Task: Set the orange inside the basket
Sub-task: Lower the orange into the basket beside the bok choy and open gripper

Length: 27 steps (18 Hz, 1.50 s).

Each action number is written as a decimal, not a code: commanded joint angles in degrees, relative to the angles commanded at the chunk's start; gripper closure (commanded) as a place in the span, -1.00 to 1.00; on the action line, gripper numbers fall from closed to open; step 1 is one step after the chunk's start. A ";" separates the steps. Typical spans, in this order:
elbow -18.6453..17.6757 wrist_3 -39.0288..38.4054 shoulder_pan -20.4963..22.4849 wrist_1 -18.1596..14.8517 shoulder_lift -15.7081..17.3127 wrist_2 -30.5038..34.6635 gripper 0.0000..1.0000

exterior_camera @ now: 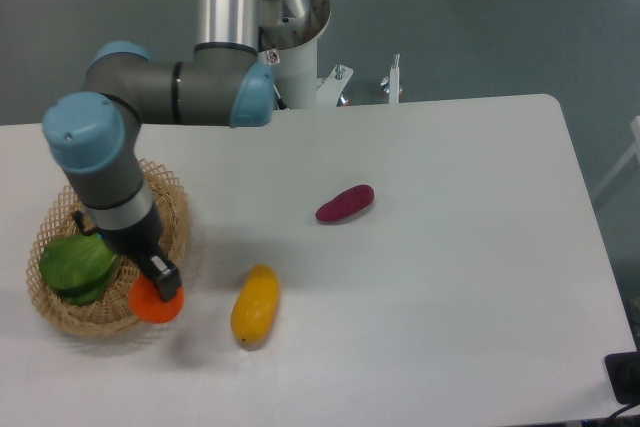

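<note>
Near the left edge of the white table (470,277): the basket (60,309), oval and woven, light tan. Inside it, a leafy green vegetable (75,265) lying toward the left wall, its stem end hidden behind the robot arm (110,182). Far rim and right wall of the basket partly covered by the same arm. Over the basket's near right rim: the orange (155,302), round and bright orange-red, overlapping the wicker edge from this view. Whether hanging above the rim or touching it, impossible to tell. Clamped on its upper part, the gripper (162,285), dark fingers closed around the fruit, only one finger clearly made out, the other hidden behind wrist and fruit. Just right of the basket, toward the front edge: a yellow fruit (255,304), elongated, lying free on the table, close beside the orange but apart from it. Nearer the middle of the table, well apart from the rest: a purple vegetable (345,203), oblong, lying at a slant. Upper part of the arm cut off by the top of the view.
</note>
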 joint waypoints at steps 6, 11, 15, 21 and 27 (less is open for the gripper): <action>-0.09 -2.91 -2.29 0.09 -2.37 0.09 -0.13; -1.14 -3.17 -2.91 0.09 -2.46 0.18 -0.48; -1.14 -3.43 -3.08 0.09 -2.11 0.18 -1.00; -1.14 -4.13 -3.08 1.84 -1.23 0.09 -1.00; -2.81 -7.04 2.35 3.43 1.57 2.27 -1.00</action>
